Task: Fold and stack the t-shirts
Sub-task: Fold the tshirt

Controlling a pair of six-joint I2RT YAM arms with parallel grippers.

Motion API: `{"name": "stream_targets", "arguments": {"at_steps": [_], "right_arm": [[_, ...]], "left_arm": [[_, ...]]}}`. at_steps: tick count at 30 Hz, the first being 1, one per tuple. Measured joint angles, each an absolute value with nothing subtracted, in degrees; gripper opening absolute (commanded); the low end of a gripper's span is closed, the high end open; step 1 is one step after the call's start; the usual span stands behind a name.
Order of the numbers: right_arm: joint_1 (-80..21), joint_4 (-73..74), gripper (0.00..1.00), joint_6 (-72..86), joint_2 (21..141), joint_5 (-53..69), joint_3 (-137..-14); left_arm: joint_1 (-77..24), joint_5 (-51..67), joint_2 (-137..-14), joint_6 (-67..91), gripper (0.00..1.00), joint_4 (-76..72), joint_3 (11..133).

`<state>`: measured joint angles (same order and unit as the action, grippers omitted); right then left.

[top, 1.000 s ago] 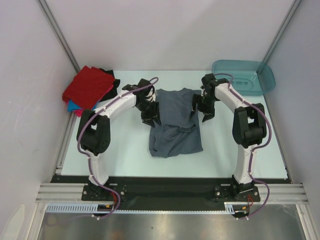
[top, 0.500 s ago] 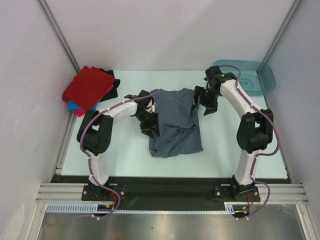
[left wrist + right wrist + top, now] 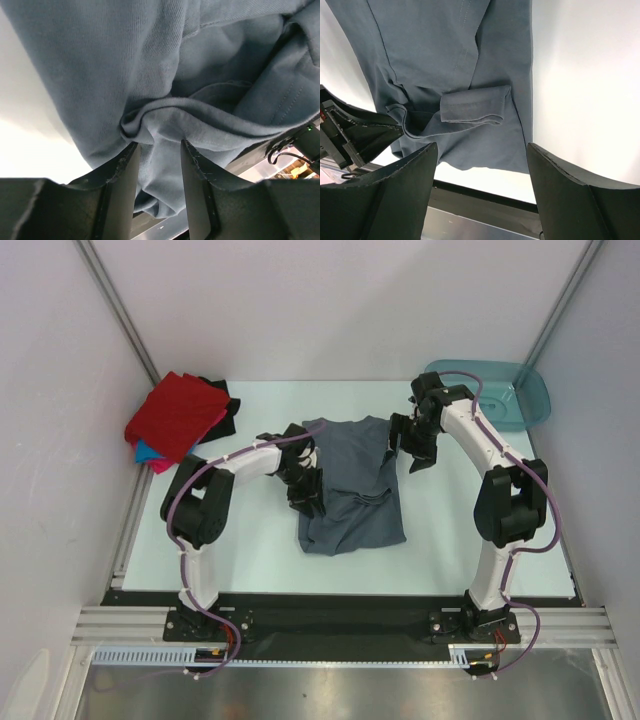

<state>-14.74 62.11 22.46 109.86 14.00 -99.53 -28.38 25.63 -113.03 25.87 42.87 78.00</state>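
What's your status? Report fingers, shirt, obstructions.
Left fingers open, straddling a crease in the grey shirt. Right fingers open wide over its sleeve. Shirt rumpled, partly folded. Nothing in the way.

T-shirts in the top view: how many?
5. Grey-blue t-shirt mid-table; red t-shirt far left on top, with the edges of a blue t-shirt and a pink t-shirt beneath it, black t-shirt behind. More may be hidden underneath.
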Motion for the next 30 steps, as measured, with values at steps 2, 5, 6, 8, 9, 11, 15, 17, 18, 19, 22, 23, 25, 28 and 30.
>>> {"name": "stream_targets", "arguments": {"at_steps": [2,5,6,8,9,11,15,17,18,19,22,23,25,28,30], "right_arm": [[-14.7,62.24,0.78,22.46,109.75,13.96,-99.53],[-14.57,62.33,0.78,22.46,109.62,13.96,-99.53],[-14.52,62.35,0.78,22.46,109.6,13.96,-99.53],[-14.48,62.33,0.78,22.46,109.56,13.96,-99.53],[-14.48,62.35,0.78,22.46,109.54,13.96,-99.53],[-14.44,62.35,0.78,22.46,109.51,13.96,-99.53],[-14.41,62.33,0.78,22.46,109.47,13.98,-99.5],[-14.39,62.33,0.78,22.46,109.47,14.0,-99.5],[-14.39,62.33,0.78,22.46,109.47,14.0,-99.5],[-14.37,62.33,0.78,22.46,109.47,14.0,-99.5],[-14.37,62.33,0.78,22.46,109.47,13.98,-99.5],[-14.37,62.33,0.78,22.46,109.47,14.0,-99.5],[-14.37,62.33,0.78,22.44,109.47,13.98,-99.46],[-14.37,62.33,0.78,22.44,109.47,14.0,-99.39],[-14.37,62.33,0.78,22.44,109.47,13.98,-99.35]], "left_arm": [[-28.51,25.58,-113.3,25.87,0.43,42.76,77.97],[-28.67,25.41,-113.32,25.87,0.43,42.7,77.78],[-28.71,25.1,-113.32,25.85,0.44,42.74,77.71],[-28.8,24.1,-113.32,25.85,0.48,43.0,77.67],[-28.82,23.51,-113.32,25.82,0.48,43.18,77.67],[-28.86,22.0,-113.32,25.85,0.47,43.77,77.67],[-28.86,18.7,-113.27,25.89,0.46,44.73,77.67],[-28.86,17.69,-113.27,25.89,0.44,44.99,77.67],[-28.86,17.41,-113.27,25.89,0.43,45.06,77.67],[-28.88,17.1,-113.27,25.89,0.4,45.12,77.67],[-28.93,16.82,-113.27,25.93,0.31,45.15,77.67],[-28.97,16.75,-113.27,25.96,0.26,45.15,77.67],[-29.1,16.71,-113.27,26.13,0.17,45.15,77.67],[-29.43,16.8,-113.27,25.91,0.1,45.12,77.67],[-29.61,16.93,-113.27,25.96,0.03,45.1,77.67]]}}
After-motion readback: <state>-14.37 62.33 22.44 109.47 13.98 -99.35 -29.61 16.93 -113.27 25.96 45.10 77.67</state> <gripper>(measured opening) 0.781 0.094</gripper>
